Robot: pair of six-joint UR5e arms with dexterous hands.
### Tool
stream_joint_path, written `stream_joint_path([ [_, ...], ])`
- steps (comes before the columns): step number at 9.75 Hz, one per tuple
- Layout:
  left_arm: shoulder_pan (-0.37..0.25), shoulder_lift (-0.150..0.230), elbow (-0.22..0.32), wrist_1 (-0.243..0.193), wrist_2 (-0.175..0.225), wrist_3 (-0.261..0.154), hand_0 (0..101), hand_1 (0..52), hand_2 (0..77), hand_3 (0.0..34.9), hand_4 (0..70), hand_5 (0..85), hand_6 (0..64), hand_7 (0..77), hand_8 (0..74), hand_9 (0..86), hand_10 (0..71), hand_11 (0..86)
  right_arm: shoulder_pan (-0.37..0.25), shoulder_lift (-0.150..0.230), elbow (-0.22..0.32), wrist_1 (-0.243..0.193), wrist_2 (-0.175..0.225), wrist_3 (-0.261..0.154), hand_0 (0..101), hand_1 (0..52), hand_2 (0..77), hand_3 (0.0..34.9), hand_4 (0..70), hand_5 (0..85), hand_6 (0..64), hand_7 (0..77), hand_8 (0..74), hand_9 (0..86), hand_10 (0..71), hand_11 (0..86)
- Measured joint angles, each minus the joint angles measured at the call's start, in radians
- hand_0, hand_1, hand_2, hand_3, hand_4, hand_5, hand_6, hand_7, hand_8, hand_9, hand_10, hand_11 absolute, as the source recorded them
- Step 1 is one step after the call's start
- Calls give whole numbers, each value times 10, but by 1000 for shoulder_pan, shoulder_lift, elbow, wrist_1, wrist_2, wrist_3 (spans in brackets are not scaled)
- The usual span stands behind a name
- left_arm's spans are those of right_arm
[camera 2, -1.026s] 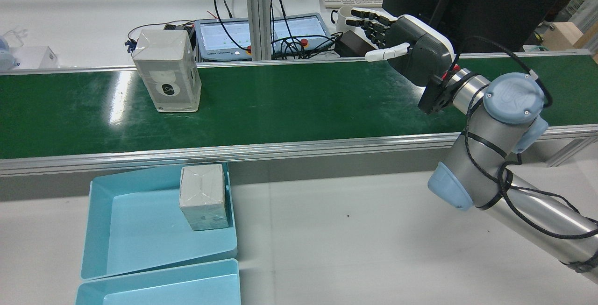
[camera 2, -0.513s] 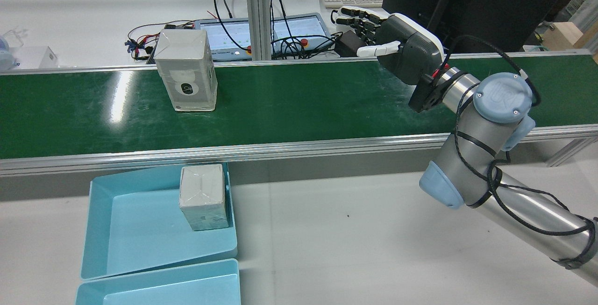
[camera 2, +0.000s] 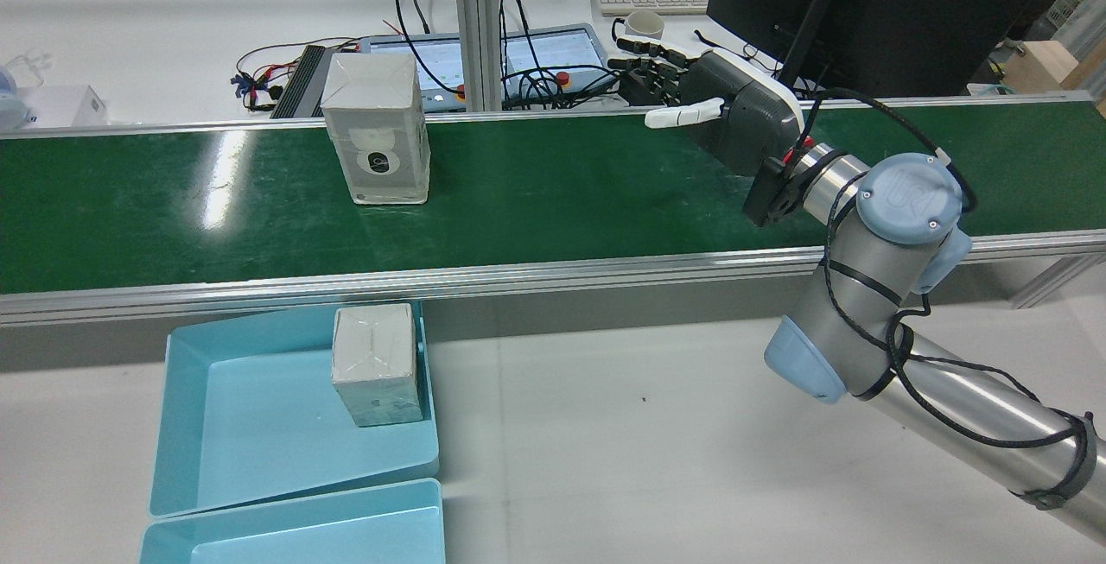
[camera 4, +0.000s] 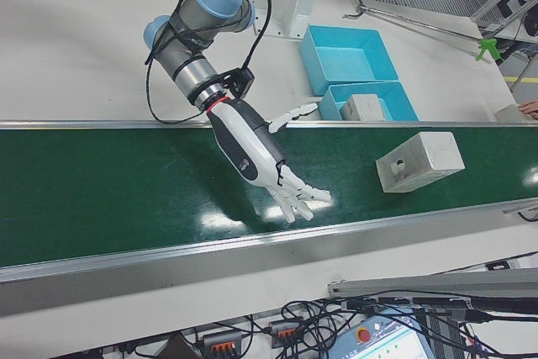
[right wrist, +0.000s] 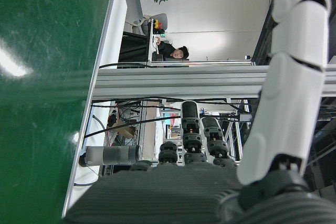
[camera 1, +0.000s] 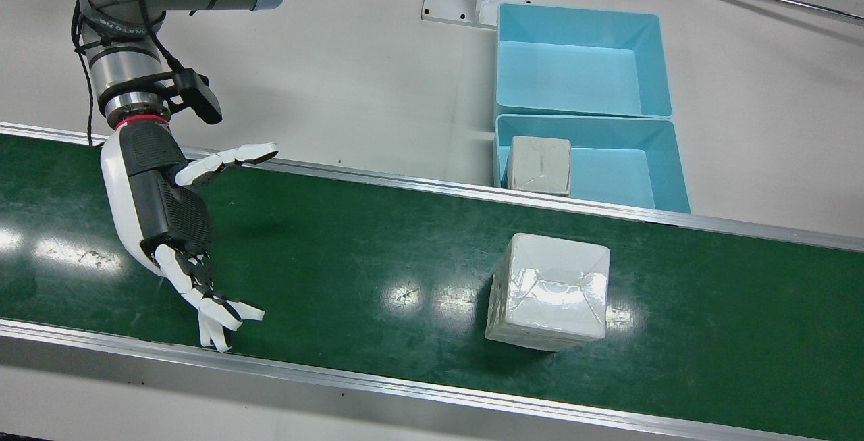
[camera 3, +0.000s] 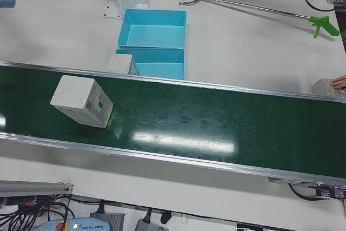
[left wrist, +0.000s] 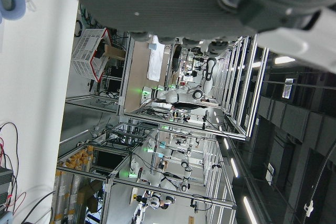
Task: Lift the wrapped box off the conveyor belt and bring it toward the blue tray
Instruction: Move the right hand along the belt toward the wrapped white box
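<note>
Wrapped box (camera 2: 378,130): upright on the green conveyor belt (camera 2: 553,193), toward its far edge. Since a second ago it has travelled right along the belt in the rear view, from beside the bright glare patch to a spot in front of the tablet (camera 2: 484,59) behind the belt. Grey-white, film-wrapped, with a round dark emblem on its near face; no lettering legible.

Right hand (camera 2: 704,106): over the belt's far edge, well right of the box and apart from it, fingers spread, holding nothing. Over the same second it has shifted left and lower.

Left hand: seen only through its own camera, where dark knuckles fill the top of the frame; it is spread open.

Writing: "HUAWEI" on the back of the monitor (camera 2: 864,3); a UR logo on the right arm's blue joint cap (camera 2: 907,193).

Containers: two blue trays on the white counter (camera 2: 648,426), on the robot's side of the belt. The tray by the belt (camera 2: 225,426) holds a second wrapped box (camera 2: 376,363) in its right corner against the wall. The tray farther from the belt (camera 1: 580,56) holds nothing.
</note>
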Motion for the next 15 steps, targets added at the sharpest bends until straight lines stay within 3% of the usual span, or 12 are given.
stream_joint_path([
  [6, 0, 0, 0, 0, 0, 0, 0, 0, 11, 0, 0, 11, 0, 5, 5, 0, 5, 0, -5, 3, -12, -1, 18, 0, 456, 120, 125, 3, 98, 120, 71, 175, 27, 44, 0, 11],
  [7, 0, 0, 0, 0, 0, 0, 0, 0, 11, 0, 0, 11, 5, 5, 5, 0, 5, 5, -7, 3, -17, -1, 20, 0, 433, 87, 71, 1, 54, 120, 33, 175, 27, 44, 0, 11],
  [8, 0, 0, 0, 0, 0, 0, 0, 0, 5, 0, 5, 11, 5, 5, 5, 0, 0, 5, -8, 5, -21, -2, 20, -1, 457, 142, 98, 1, 65, 120, 55, 164, 27, 44, 0, 11],
  [13, 0, 0, 0, 0, 0, 0, 0, 0, 5, 0, 5, 11, 5, 5, 5, 0, 0, 5, -12, 19, -26, -8, 22, -2, 480, 158, 147, 1, 76, 115, 55, 164, 27, 33, 0, 11],
  [15, 0, 0, 0, 0, 0, 0, 0, 0, 5, 0, 5, 11, 5, 5, 5, 0, 5, 5, -25, 30, -27, -9, 45, -6, 467, 136, 147, 2, 87, 115, 55, 164, 27, 49, 0, 11],
])
